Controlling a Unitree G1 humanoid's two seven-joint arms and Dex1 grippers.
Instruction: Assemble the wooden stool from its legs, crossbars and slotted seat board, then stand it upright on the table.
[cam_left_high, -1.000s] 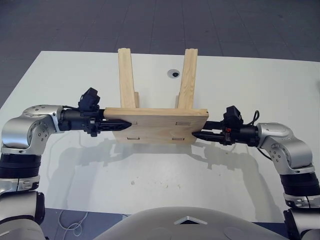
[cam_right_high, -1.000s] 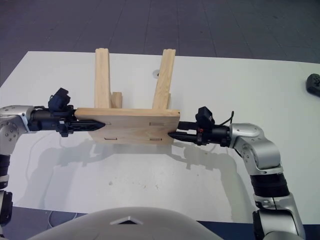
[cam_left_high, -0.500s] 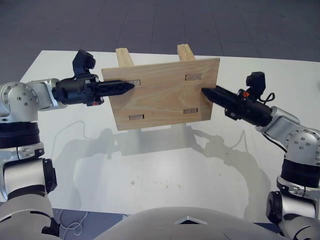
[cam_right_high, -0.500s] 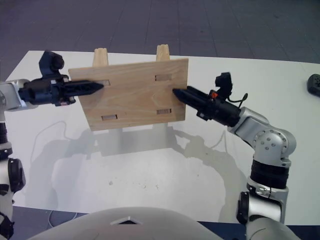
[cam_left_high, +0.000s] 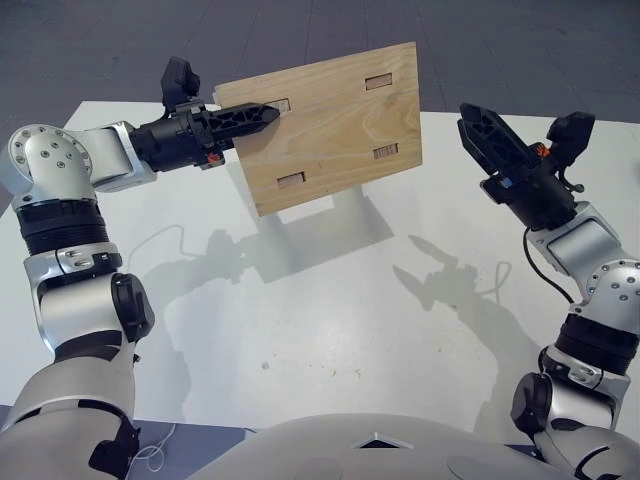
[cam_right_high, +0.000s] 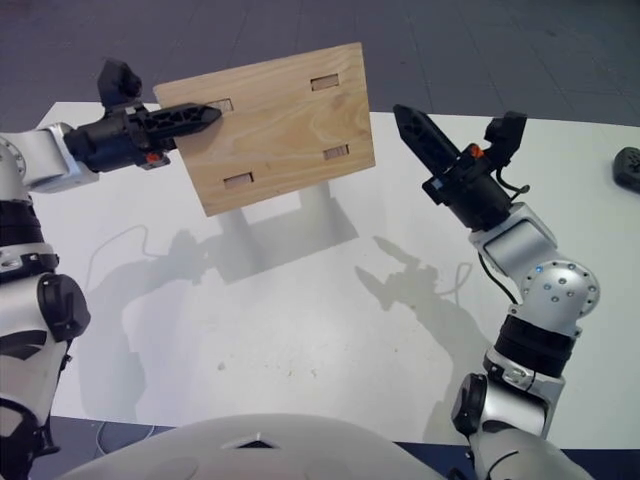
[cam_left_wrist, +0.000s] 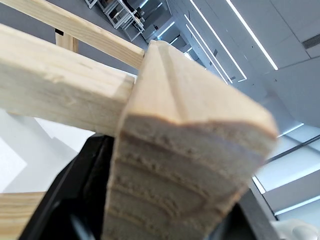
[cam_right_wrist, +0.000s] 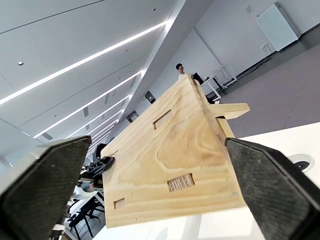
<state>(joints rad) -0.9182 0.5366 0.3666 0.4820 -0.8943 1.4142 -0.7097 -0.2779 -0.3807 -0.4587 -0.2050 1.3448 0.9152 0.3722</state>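
The seat board (cam_left_high: 330, 125) was held tilted above the desk (cam_left_high: 330, 320), one short edge clamped in the left fingers (cam_left_high: 245, 115), its long axis directed toward the right fingers (cam_left_high: 488, 140), which were spread apart, empty, near the opposite edge.

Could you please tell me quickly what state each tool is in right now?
Left tool: shut on the seat board at its edge.
Right tool: open, holding nothing, clear of the board.

I am wearing rounded silver arm shells (cam_left_high: 52, 158), with a black tapered left gripper (cam_left_high: 265, 113), black right gripper (cam_left_high: 473, 119) and black wrist cable (cam_left_high: 536, 271).
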